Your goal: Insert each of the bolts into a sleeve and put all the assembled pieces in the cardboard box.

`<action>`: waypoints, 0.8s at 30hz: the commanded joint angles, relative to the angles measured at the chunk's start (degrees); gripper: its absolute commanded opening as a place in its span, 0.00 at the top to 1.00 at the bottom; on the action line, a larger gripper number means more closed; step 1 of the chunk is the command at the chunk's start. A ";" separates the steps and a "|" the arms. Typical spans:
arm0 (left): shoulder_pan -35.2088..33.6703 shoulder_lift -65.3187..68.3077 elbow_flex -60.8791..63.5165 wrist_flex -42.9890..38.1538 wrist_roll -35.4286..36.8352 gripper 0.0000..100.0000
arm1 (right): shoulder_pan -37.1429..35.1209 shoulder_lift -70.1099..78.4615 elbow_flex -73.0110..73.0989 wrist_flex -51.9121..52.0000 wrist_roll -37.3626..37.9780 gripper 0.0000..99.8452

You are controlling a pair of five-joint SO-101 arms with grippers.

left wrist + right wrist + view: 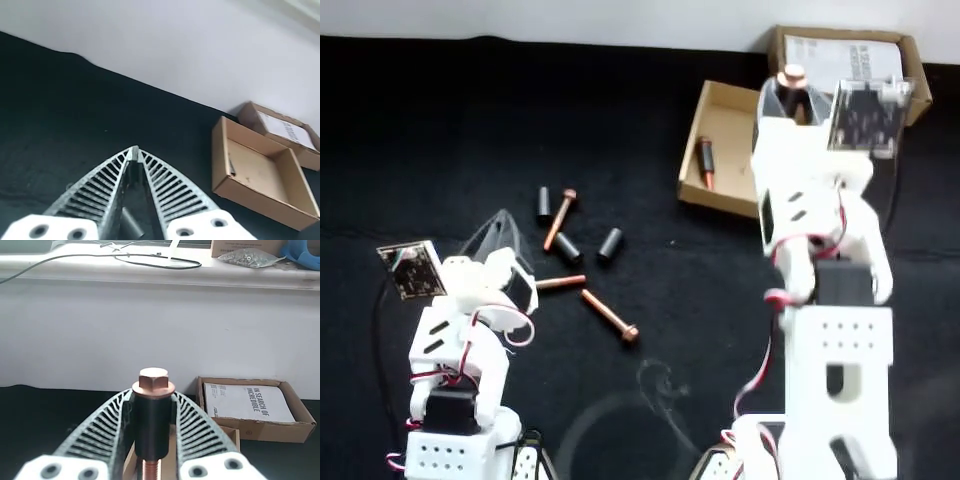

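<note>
The open brown cardboard box (725, 115) sits far right on the black cloth table (440, 130). One copper bolt in a dark sleeve (705, 162) lies inside it by the left wall. Behind it is a second cardboard box with a printed sheet (850, 60). The right gripper (788, 100) stands over the first box, clamped on an upright sleeved bolt (152, 415).

Mid-table, a short dark metal sleeve (544, 204) lies just left of a slanted loose copper bolt (560, 219). Nearer the arms are a middle sleeve (567, 246) and a right-hand sleeve (610, 243). Nearer still are a level bolt (560, 283) and a diagonal bolt (610, 314). The left gripper (503, 218), fingertips together, is left of them.
</note>
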 commanded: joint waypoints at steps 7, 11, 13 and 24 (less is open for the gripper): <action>-7.52 -1.80 5.93 0.09 0.09 0.99 | 0.57 15.52 -15.69 -0.13 -0.26 0.99; -7.78 -1.36 5.93 0.53 0.09 0.99 | 0.84 23.78 -20.26 -0.04 -0.35 0.99; -7.69 -1.36 5.93 3.43 0.09 0.99 | 1.45 28.09 -22.46 -0.04 -0.35 0.99; -5.14 -1.36 5.93 11.87 -0.18 0.99 | 3.74 47.34 -32.92 3.91 -0.35 0.99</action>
